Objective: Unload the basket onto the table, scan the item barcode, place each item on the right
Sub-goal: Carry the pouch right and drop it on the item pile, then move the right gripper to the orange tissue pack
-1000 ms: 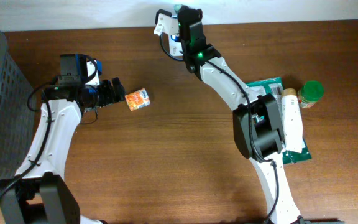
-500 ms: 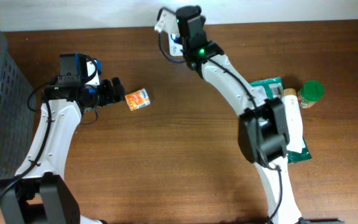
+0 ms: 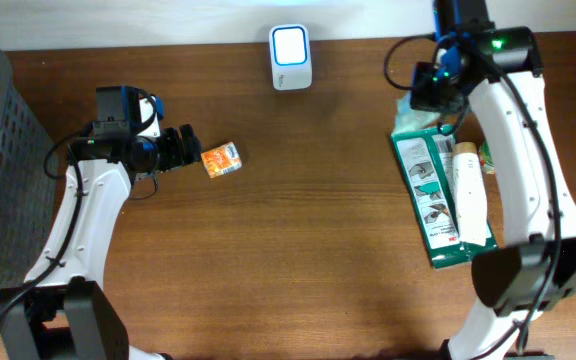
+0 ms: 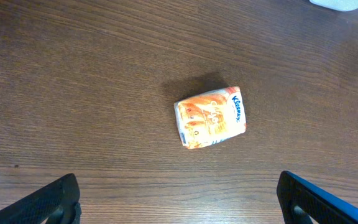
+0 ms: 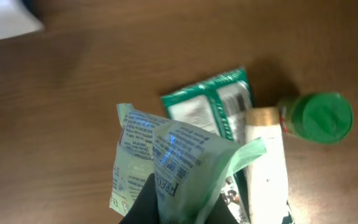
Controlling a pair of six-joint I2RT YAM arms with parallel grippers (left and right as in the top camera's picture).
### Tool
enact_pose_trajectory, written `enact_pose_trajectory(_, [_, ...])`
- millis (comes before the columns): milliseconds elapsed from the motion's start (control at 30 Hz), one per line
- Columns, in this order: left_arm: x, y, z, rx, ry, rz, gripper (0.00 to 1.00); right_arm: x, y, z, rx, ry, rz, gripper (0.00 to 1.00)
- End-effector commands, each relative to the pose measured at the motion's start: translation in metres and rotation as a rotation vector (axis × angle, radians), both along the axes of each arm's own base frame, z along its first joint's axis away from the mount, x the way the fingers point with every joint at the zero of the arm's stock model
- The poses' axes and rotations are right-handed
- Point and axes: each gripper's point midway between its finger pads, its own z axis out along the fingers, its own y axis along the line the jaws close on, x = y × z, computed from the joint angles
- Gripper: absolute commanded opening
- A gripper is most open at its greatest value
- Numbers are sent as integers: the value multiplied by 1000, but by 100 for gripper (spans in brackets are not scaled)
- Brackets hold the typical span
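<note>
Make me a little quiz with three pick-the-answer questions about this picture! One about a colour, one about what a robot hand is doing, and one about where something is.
1. The jar has a lid that is:
A. red
B. green
C. blue

2. The right gripper has its jaws:
A. open and empty
B. shut on a pale green bag
C. shut on the jar

3. The tissue pack lies:
A. on the jar
B. in the right gripper
C. on the table, in front of the left gripper

Answers:
1 B, the lid looks bright green in the right wrist view.
2 B, the bag sticks up from between the dark jaws.
3 C, the pack sits on bare wood ahead of the wide-open jaws.
</note>
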Motion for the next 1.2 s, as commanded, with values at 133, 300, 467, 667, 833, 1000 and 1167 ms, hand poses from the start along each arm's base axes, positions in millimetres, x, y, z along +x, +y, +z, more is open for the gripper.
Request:
enact_pose_trajectory(133, [1, 1, 3, 8, -12, -8, 99, 2, -59, -128, 29, 181, -182, 9])
enact_pose_trajectory(300, [1, 1, 3, 8, -12, -8, 99, -19, -82, -133, 28, 262, -212, 82])
enact_pose_trajectory(467, [1, 1, 3, 8, -12, -8, 99, -39, -41, -99, 199, 351, 7, 80])
enact_pose_trajectory(667, [1, 1, 3, 8, -12, -8, 99, 11, 106, -62, 464, 106, 388, 75])
enact_pose_trajectory(833, [1, 1, 3, 8, -12, -8, 99, 30, 245, -94, 484, -6, 628, 69])
enact_pose_trajectory(1000, [1, 1, 3, 8, -12, -8, 99, 20, 326, -148, 469, -19, 770, 68])
enact_pose_trajectory(1167, [1, 1, 3, 8, -12, -8, 99, 23, 349, -183, 472, -34, 805, 58])
